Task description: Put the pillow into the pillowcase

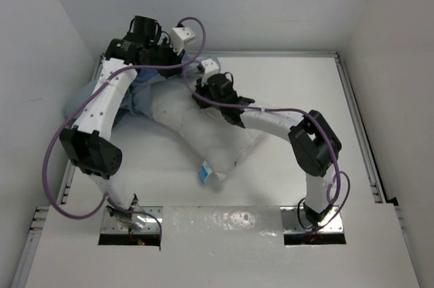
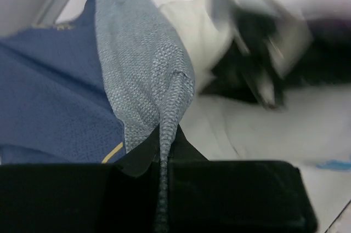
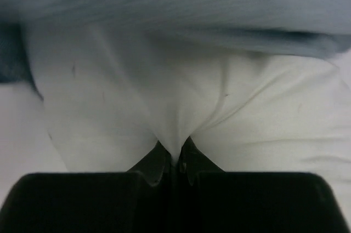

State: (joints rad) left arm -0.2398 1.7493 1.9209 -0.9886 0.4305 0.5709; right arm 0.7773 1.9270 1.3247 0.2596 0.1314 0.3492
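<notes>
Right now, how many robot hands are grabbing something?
2. The left gripper, far back on the left, is shut on the pillowcase. The right gripper, nearer the middle, is shut on the pillow. No other hands are in view.

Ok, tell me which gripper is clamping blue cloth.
The left gripper, shut on the soft blue fabric pillowcase; the right gripper pinches the plump white pillow instead.

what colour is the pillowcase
The pillowcase is blue, lighter grey-blue inside; best in left wrist view.
</notes>
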